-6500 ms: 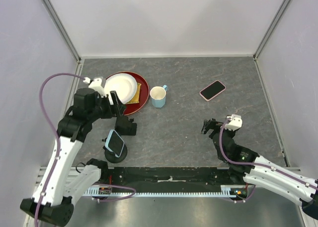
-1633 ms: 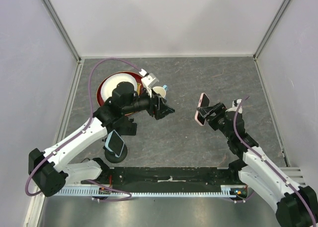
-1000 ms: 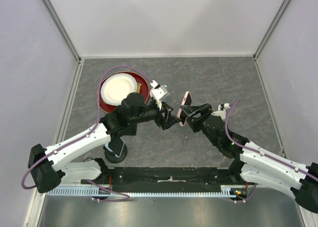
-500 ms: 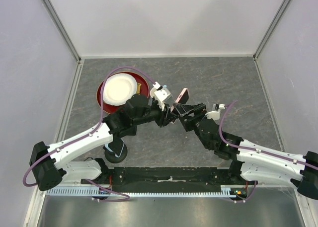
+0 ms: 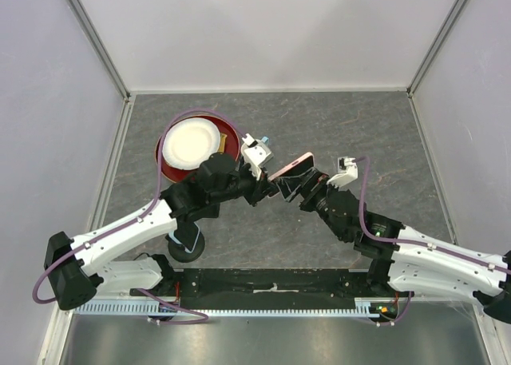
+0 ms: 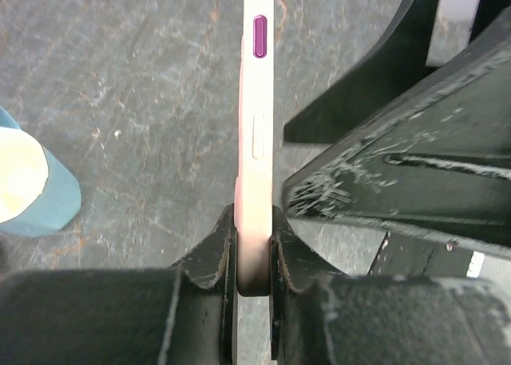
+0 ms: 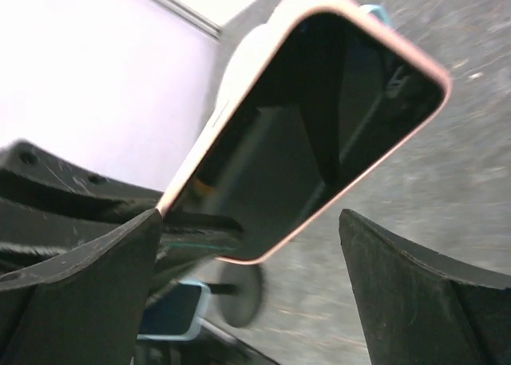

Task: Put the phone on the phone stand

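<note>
A pink phone (image 5: 291,167) with a dark screen hangs above the table's middle, between the two arms. My left gripper (image 5: 271,185) is shut on its lower end; in the left wrist view the phone (image 6: 257,141) stands edge-on, pinched between the two pads, with the gripper (image 6: 255,221) clamped tight. My right gripper (image 5: 301,188) is open just beside it. In the right wrist view the phone (image 7: 319,125) floats free between the spread fingers of that gripper (image 7: 249,221), touching neither. A phone stand (image 5: 182,249) with a round base at the near left carries a light-blue phone (image 5: 188,236).
A white plate on a red plate (image 5: 164,161) sits at the back left. A blue cup (image 6: 32,189) stands near it, mostly hidden under my left wrist in the top view. Grey walls close in the table on three sides.
The right arm carried the pink phone leftward to meet the left gripper. The left jaws closed on the phone's end and the right jaws opened off it.
</note>
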`<action>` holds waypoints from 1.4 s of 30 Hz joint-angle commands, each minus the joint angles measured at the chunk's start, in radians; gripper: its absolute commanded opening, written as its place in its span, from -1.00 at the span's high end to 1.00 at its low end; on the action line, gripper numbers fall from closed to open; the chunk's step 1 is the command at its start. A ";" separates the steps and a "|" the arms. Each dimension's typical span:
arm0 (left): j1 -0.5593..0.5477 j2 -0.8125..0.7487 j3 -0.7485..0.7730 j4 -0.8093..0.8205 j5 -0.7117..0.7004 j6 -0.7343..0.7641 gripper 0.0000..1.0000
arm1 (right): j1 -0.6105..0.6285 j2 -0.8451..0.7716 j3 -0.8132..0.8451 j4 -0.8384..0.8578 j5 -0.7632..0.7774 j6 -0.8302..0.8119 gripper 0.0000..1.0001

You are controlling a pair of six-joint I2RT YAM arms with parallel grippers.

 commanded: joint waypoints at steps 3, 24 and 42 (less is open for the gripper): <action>-0.001 -0.012 0.101 -0.048 0.140 0.080 0.96 | -0.014 -0.195 0.055 -0.337 -0.127 -0.524 -0.96; 0.008 -0.050 0.147 -0.160 0.659 0.248 0.95 | -0.021 -0.534 0.028 -0.414 -0.506 -0.710 -0.96; 0.014 -0.079 0.169 -0.229 0.659 0.304 0.95 | -0.020 -0.483 0.030 -0.426 -0.390 -0.680 -0.96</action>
